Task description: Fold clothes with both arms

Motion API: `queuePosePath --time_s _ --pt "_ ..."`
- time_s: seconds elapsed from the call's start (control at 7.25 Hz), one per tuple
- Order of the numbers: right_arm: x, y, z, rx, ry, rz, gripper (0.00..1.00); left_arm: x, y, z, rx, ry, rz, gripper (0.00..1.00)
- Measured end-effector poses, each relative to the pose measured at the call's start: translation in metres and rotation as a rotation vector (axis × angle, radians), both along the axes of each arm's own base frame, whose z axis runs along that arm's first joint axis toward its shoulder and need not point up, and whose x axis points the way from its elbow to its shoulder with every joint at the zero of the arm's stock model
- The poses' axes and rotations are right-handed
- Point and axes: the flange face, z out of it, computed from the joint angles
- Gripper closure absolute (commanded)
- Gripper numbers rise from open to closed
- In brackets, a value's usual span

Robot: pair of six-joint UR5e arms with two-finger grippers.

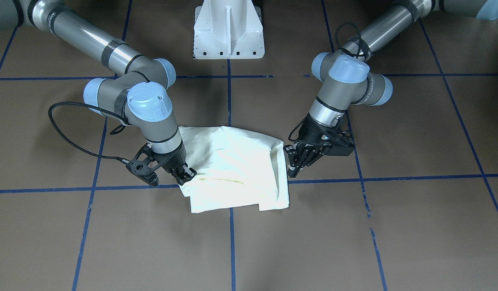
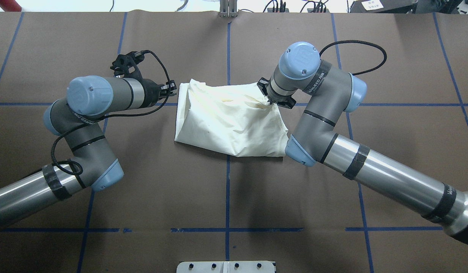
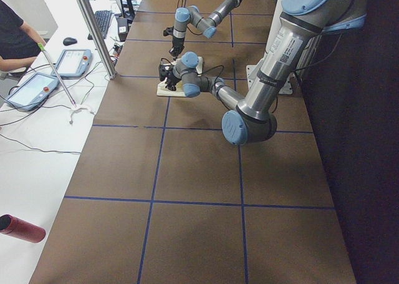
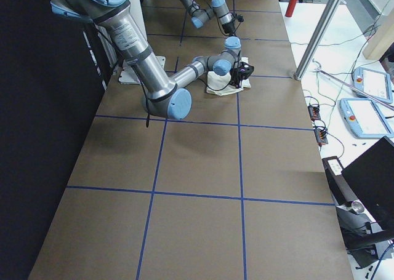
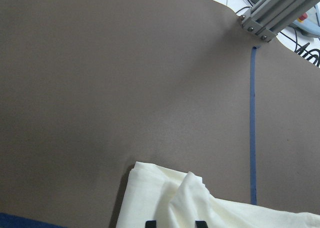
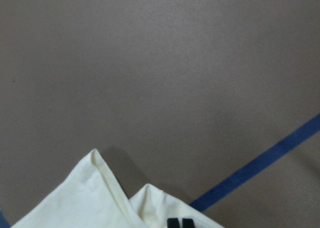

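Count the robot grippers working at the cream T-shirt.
2. The left gripper is at the edge of the T-shirt on the front view's right; the right gripper is on its opposite edge. None seem hidden.

Robotics lab. Left arm (image 2: pixel 85 113) & right arm (image 2: pixel 332 125), industrial type, flank a white pedestal (image 1: pixel 228 32) at a big table (image 2: pixel 142 189) w/ brown cover & blue tape grid (image 2: pixel 227 189). Alu frame post (image 3: pixel 93 31) at table edge. White side desk (image 3: pixel 37 140) w/ teach pendants (image 3: pixel 73 60), keyboard (image 3: pixel 100 23), mouse (image 3: pixel 68 41), loose cables (image 3: pixel 37 118).
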Motion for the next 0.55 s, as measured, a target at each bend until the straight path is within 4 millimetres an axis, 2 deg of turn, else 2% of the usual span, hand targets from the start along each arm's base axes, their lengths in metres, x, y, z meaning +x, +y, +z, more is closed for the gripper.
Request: queuePosePath --time_s 0.28,0.55 --pt "0.000 -0.001 -0.002 0.002 -0.001 0.000 1.00 0.006 0.017 0.009 0.014 0.048 0.087 1.00" --pt "0.000 -0.001 -0.003 0.003 -0.002 0.001 1.00 0.024 0.034 0.014 0.022 0.071 0.143 1.00"
